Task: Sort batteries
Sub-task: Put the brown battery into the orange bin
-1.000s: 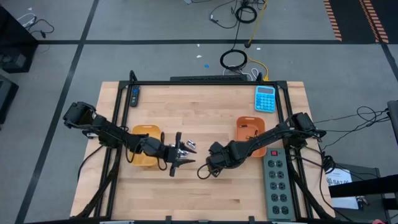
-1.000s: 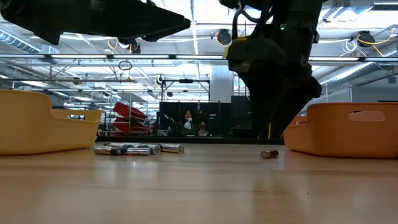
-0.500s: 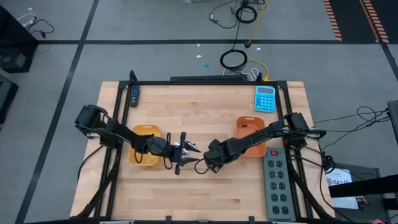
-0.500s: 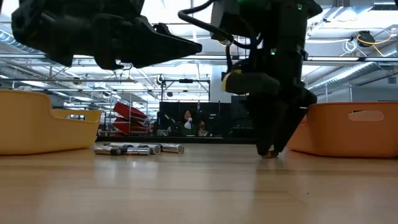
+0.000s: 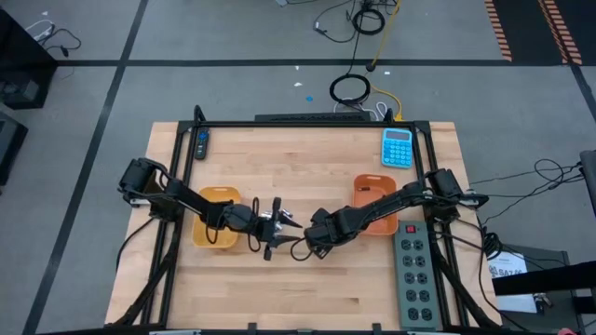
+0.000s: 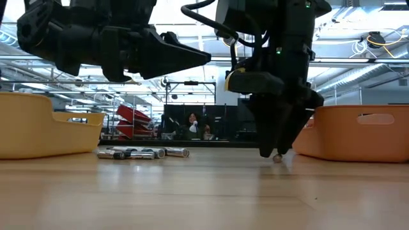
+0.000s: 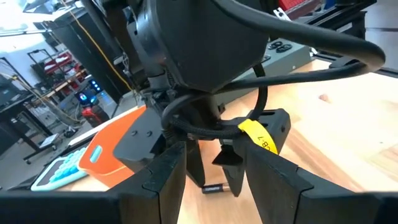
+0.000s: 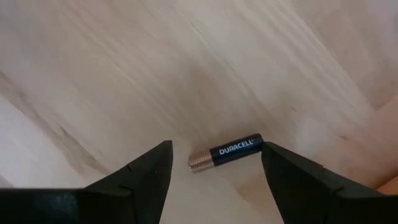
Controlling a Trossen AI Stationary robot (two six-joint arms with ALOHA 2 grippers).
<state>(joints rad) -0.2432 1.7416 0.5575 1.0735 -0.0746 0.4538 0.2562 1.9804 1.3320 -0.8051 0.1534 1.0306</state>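
Note:
A lone dark battery [image 8: 227, 152] with a copper end lies flat on the wooden table, seen in the low view as the battery [image 6: 277, 158]. My right gripper [image 8: 221, 168] is open and points down over it [image 5: 300, 247], one finger on each side, apart from it. Several silvery-grey batteries [image 6: 142, 153] lie in a row on the table farther off. My left gripper [image 5: 282, 233] is open and hovers above the table [image 6: 206, 57], facing the right gripper; its wrist view shows the same lone battery [image 7: 211, 188].
One orange tray [image 5: 216, 228] sits under the left arm, another orange tray [image 5: 375, 200] under the right arm. A blue calculator [image 5: 398, 147], a power strip [image 5: 414, 270] and a remote [image 5: 202, 141] lie near the table's edges. People sit far off in the room [image 6: 193, 122].
My right gripper has come down and a little toward the table's left, until its open fingers stand around the lone dark battery. My left gripper has moved toward the right gripper, staying above the table. The batteries have not moved.

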